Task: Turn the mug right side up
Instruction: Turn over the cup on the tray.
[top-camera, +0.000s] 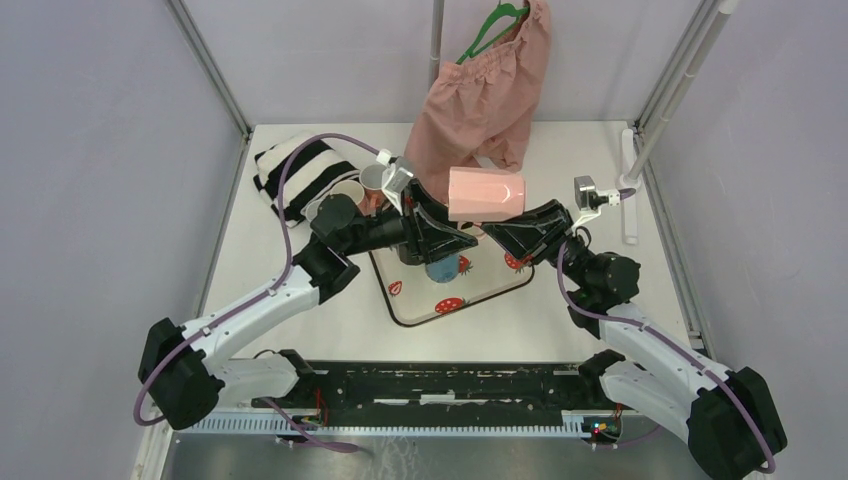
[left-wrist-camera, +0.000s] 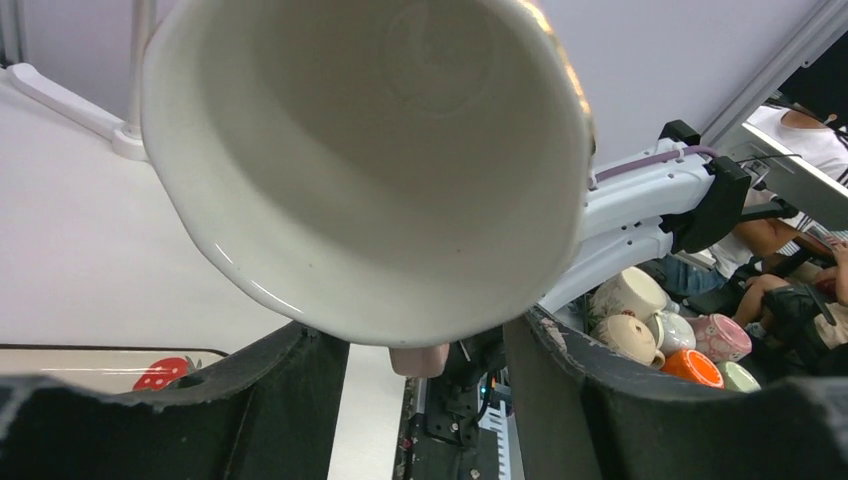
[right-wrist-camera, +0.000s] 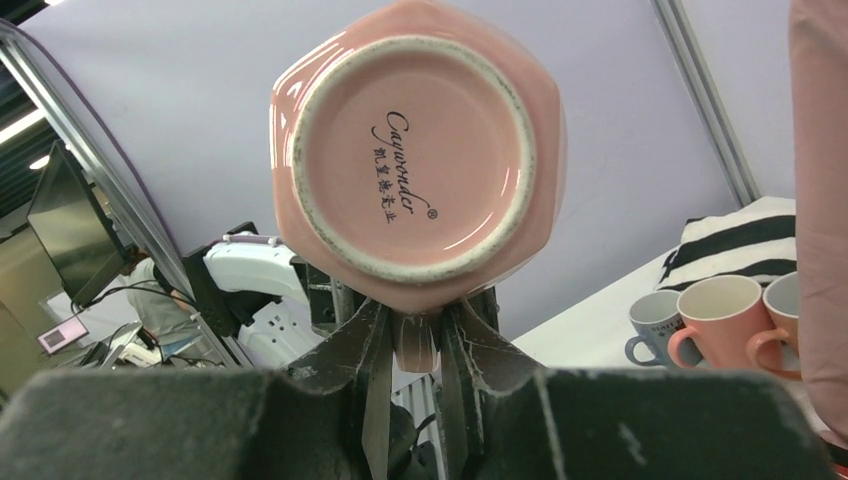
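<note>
We count 2 arms, the left arm (top-camera: 260, 300) and the right arm (top-camera: 640, 335), with 1 pink mug (top-camera: 487, 193) raised between them. Standing on the table we see at least 5 more: 1 grey-blue mug (right-wrist-camera: 660, 322), 2 pinkish mugs (right-wrist-camera: 718, 318) (right-wrist-camera: 785, 320), and 1 blue and 1 dark grey mug on the mat. We also count 1 striped cloth (top-camera: 300, 170), 1 pink garment (top-camera: 480, 100) on 1 green hanger (top-camera: 495, 25), and 1 mat (top-camera: 480, 290) showing 4 strawberry prints (top-camera: 450, 303). In the left wrist view we make out at least 6 heaped mugs (left-wrist-camera: 627, 293).
</note>
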